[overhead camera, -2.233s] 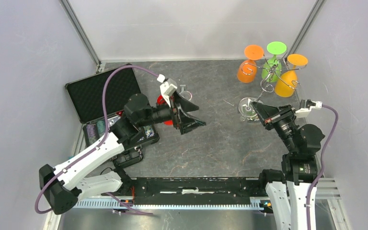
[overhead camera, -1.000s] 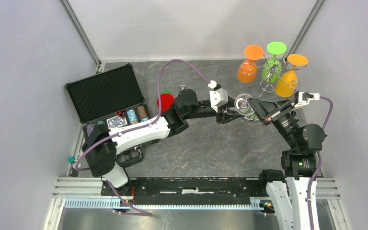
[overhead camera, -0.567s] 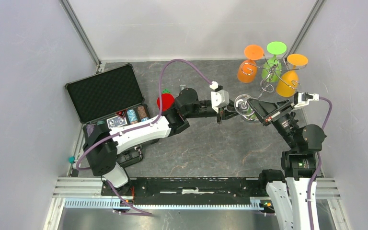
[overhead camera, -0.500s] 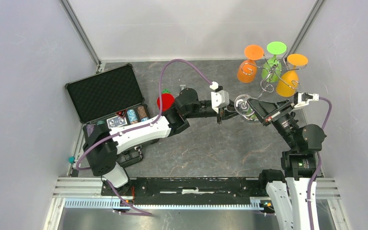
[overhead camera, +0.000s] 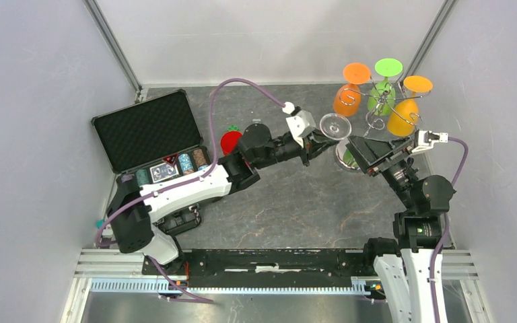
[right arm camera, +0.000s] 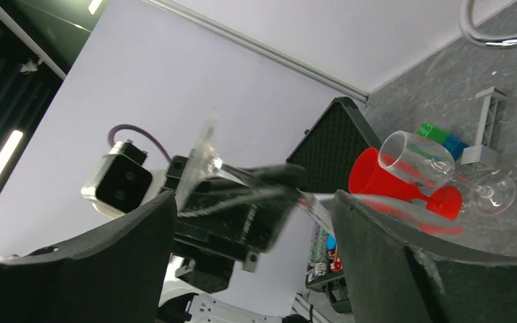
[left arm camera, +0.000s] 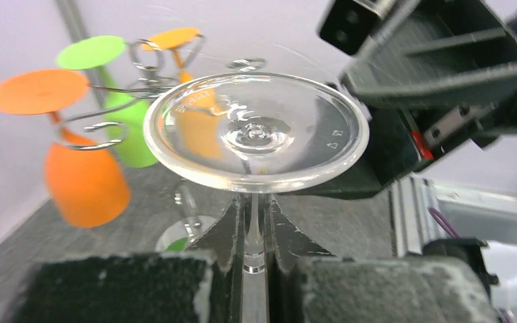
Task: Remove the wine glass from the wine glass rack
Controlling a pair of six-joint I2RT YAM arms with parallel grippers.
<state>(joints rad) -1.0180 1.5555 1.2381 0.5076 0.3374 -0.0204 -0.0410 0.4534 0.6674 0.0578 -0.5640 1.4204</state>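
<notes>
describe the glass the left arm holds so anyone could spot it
Find the wire wine glass rack at the table's far right. Just left of it, jaws pinch a wine glass by its stem. It is clear; the rack's glasses are orange and green.

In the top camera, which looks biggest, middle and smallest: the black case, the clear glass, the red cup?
1. black case, biggest.
2. clear glass, next; it is held up, nearer the camera.
3. red cup, smallest, but the left arm hides part, so these two are unsure.

Clear wine glass (left arm camera: 256,131), stem pinched between my left fingers (left arm camera: 225,229), just left of the silver wire rack (overhead camera: 375,122), upper right of the top view
</notes>
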